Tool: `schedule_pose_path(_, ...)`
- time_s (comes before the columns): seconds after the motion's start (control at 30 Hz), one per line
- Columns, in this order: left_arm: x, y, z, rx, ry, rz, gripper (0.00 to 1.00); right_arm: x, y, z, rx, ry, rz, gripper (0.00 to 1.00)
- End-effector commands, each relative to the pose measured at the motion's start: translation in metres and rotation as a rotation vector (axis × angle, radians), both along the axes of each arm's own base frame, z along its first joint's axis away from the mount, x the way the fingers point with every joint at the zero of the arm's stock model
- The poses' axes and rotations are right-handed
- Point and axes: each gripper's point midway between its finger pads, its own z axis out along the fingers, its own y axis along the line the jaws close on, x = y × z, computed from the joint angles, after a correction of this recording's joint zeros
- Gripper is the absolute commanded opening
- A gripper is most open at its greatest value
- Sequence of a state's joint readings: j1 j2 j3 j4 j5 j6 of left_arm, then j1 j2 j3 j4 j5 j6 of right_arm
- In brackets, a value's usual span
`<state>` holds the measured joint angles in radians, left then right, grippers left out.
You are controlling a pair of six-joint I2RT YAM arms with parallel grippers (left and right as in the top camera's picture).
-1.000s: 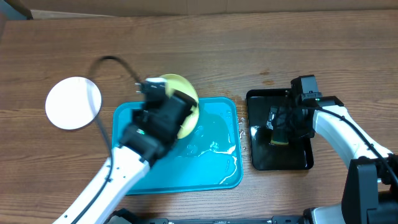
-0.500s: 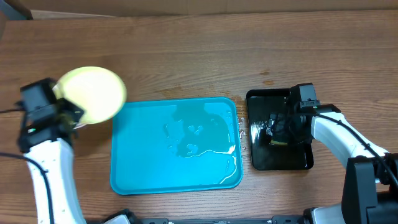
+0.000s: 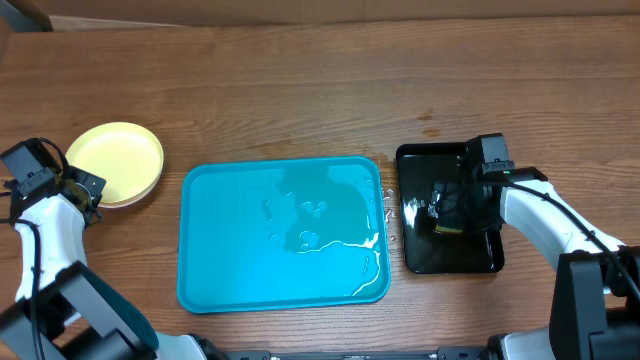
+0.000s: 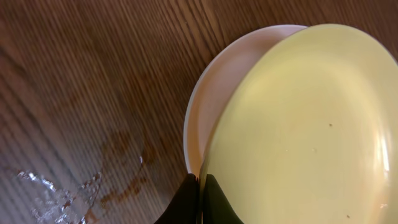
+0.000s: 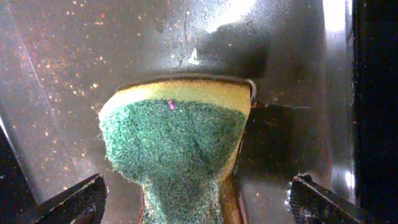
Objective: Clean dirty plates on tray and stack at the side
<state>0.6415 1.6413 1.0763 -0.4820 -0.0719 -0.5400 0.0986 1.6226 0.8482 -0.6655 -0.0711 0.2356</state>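
The pale yellow-green plate (image 3: pixel 113 162) lies at the far left of the table on top of a white plate (image 4: pixel 208 87), whose rim shows beneath it. I cannot tell how many white plates are under it. My left gripper (image 3: pixel 78 186) is shut on the yellow-green plate's near rim (image 4: pixel 200 182). The turquoise tray (image 3: pixel 240 280) holds no plates and has a water film. My right gripper (image 3: pixel 452 205) is open in the black tray, with a green and yellow sponge (image 5: pixel 177 143) between its spread fingers (image 5: pixel 74 202), not gripped.
The glossy black tray (image 3: pixel 450 258) stands to the right of the turquoise tray. Water drops and a brown smear (image 4: pixel 118 186) lie on the wooden table beside the plate stack. A cardboard edge runs along the back of the table.
My left arm has carried the yellow-green plate off the turquoise tray to the far left and lowered it onto the white plate. The right arm has moved down slightly.
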Motion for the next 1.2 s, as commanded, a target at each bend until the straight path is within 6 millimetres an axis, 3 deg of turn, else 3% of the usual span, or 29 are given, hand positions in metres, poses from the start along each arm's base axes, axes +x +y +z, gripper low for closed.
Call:
schedule_pose_path(0.0,0.010,0.004,-0.008,0.002,0.005,-0.040,0.09,-0.003,-0.001,-0.003,0.001,0.008,-0.002,0.95)
schedule_pose_path(0.07,0.013,0.006,-0.008,0.013,0.001,-0.053,0.35,-0.003,-0.001,-0.003,0.001,0.008,-0.002,0.95)
schedule_pose_path(0.13,0.017,0.007,-0.004,0.027,-0.014,-0.075,0.72,-0.003,-0.001,-0.003,0.001,0.008,-0.002,0.95)
schedule_pose_path(0.27,0.038,-0.010,0.019,-0.002,-0.104,-0.237,0.99,-0.004,-0.001,-0.003,0.001,0.008,-0.002,0.95)
schedule_pose_path(0.33,0.044,-0.034,0.035,-0.091,-0.166,-0.313,1.00,-0.004,-0.001,-0.004,0.001,0.012,-0.002,0.95)
schedule_pose_path(0.47,0.044,-0.100,0.064,-0.364,-0.306,-0.469,1.00,-0.011,-0.001,-0.005,-0.001,0.038,-0.002,0.95)
schedule_pose_path(0.53,0.028,-0.142,0.065,-0.552,-0.277,-0.505,1.00,-0.014,0.001,-0.005,0.013,0.050,0.001,0.95)
schedule_pose_path(0.6,0.014,-0.161,0.054,-0.601,-0.188,-0.516,1.00,-0.014,0.004,-0.005,0.032,0.049,0.003,0.90)
schedule_pose_path(0.63,0.000,-0.178,0.044,-0.617,-0.092,-0.554,1.00,-0.013,0.006,-0.005,0.039,0.047,0.005,0.66)
schedule_pose_path(0.67,-0.005,-0.186,0.039,-0.621,-0.050,-0.576,1.00,-0.014,0.005,-0.005,0.039,0.047,0.005,0.54)
schedule_pose_path(0.7,-0.018,-0.206,0.029,-0.625,0.042,-0.640,1.00,-0.015,0.005,-0.006,0.038,0.050,0.005,0.50)
schedule_pose_path(0.8,-0.033,-0.230,0.017,-0.607,0.160,-0.727,1.00,-0.015,0.005,-0.007,0.038,0.052,0.005,0.50)
schedule_pose_path(0.83,-0.038,-0.236,0.013,-0.597,0.197,-0.748,1.00,-0.015,0.005,-0.007,0.038,0.051,0.005,0.21)
schedule_pose_path(0.87,-0.042,-0.243,0.009,-0.587,0.232,-0.771,1.00,-0.013,0.005,-0.007,0.038,0.046,0.005,0.04)
schedule_pose_path(0.9,-0.045,-0.249,0.006,-0.582,0.255,-0.792,1.00,-0.012,0.005,-0.007,0.038,0.040,0.006,0.04)
schedule_pose_path(0.93,-0.048,-0.256,0.003,-0.578,0.276,-0.816,1.00,-0.010,0.006,-0.007,0.039,0.031,0.006,0.04)
schedule_pose_path(0.97,-0.053,-0.269,0.000,-0.581,0.303,-0.856,1.00,-0.008,0.006,-0.006,0.040,0.025,0.006,0.26)
schedule_pose_path(1.0,-0.056,-0.276,-0.002,-0.582,0.317,-0.881,1.00,-0.007,0.006,-0.005,0.041,0.024,0.005,0.64)
schedule_pose_path(1.03,-0.057,-0.282,-0.003,-0.582,0.327,-0.902,1.00,-0.006,0.006,-0.004,0.041,0.022,0.005,0.87)
schedule_pose_path(1.17,-0.062,-0.303,-0.004,-0.572,0.355,-0.981,1.00,0.001,0.007,-0.003,0.043,-0.009,0.007,0.91)
